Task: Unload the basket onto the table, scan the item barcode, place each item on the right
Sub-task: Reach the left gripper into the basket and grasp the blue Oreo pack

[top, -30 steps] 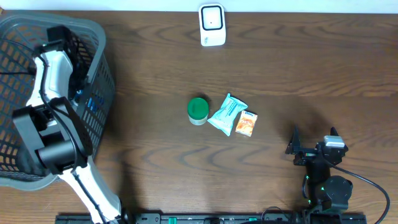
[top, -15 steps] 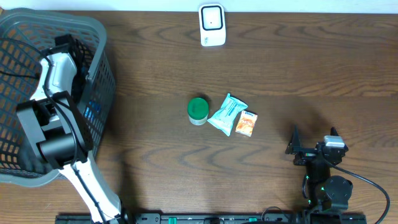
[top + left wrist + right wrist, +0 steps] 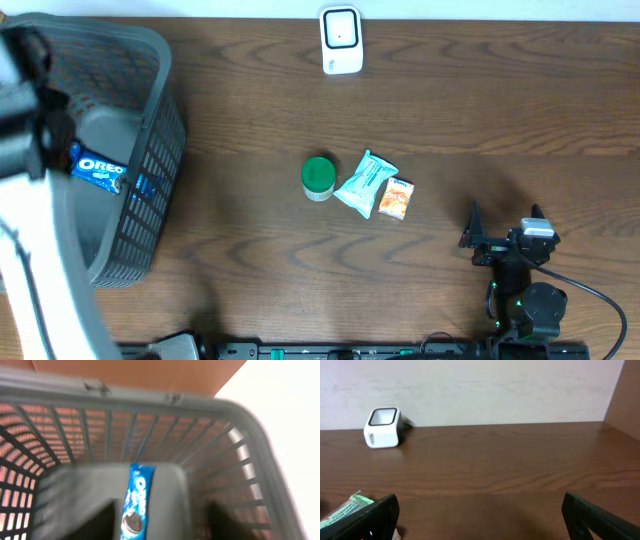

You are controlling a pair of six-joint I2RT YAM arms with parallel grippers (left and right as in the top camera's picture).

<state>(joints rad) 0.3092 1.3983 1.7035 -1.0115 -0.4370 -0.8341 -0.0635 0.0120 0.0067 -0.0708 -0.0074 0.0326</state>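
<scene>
A blue Oreo pack (image 3: 97, 170) shows inside the grey mesh basket (image 3: 150, 60) at the table's left. In the left wrist view the Oreo pack (image 3: 136, 502) lies lengthwise over the basket's grey floor, between my left gripper's (image 3: 162, 515) dark fingers (image 3: 102, 522). The jaws stand partly apart, with a gap on the pack's right side. My left arm (image 3: 25, 240) is a white blur high above the basket. The white scanner (image 3: 341, 40) stands at the table's far edge. At the front right my right gripper (image 3: 503, 222) is wide open with nothing in it.
A green-lidded jar (image 3: 318, 178), a teal packet (image 3: 366, 184) and a small orange packet (image 3: 397, 199) lie mid-table. The right wrist view shows the scanner (image 3: 383, 427) far left and the teal packet (image 3: 347, 507) by the left finger. The Oreo pack's other end shows through the basket wall.
My left arm has risen fast out of the basket toward the camera, uncovering the Oreo pack. Its jaws were wide, closed, then parted again. The right arm has not moved.
</scene>
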